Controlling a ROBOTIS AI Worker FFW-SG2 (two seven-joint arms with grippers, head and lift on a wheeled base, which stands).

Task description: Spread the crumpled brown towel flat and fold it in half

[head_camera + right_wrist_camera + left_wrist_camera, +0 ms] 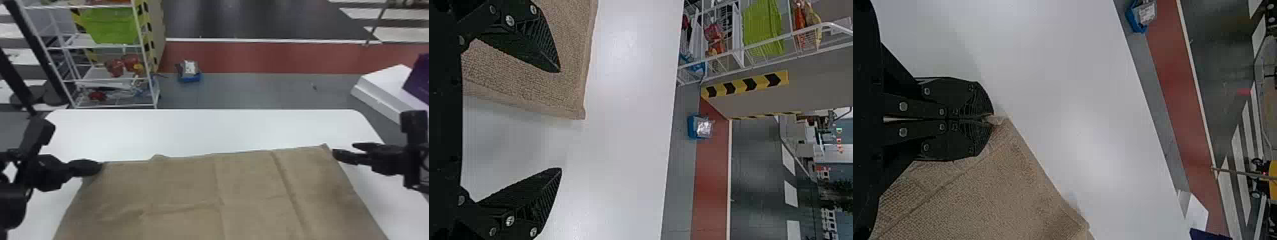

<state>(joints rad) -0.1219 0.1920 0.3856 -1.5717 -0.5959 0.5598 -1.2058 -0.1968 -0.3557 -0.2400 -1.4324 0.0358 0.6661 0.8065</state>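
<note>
Find the brown towel (191, 191) spread mostly flat on the white table (198, 131), creased toward the right. Has its far left corner (998, 120) pinched between the closed fingers of the left gripper (990, 119); has the right gripper (560, 120) wide around the far right corner (579, 113), without gripping. Looks ready for securing that second corner before folding. Centre on the corner, check finger height, then close gently; too shallow a bite could slip. Lift both corners evenly, pull the far edge taut and bring it toward the near side, matching heights to avoid a skewed fold.
</note>
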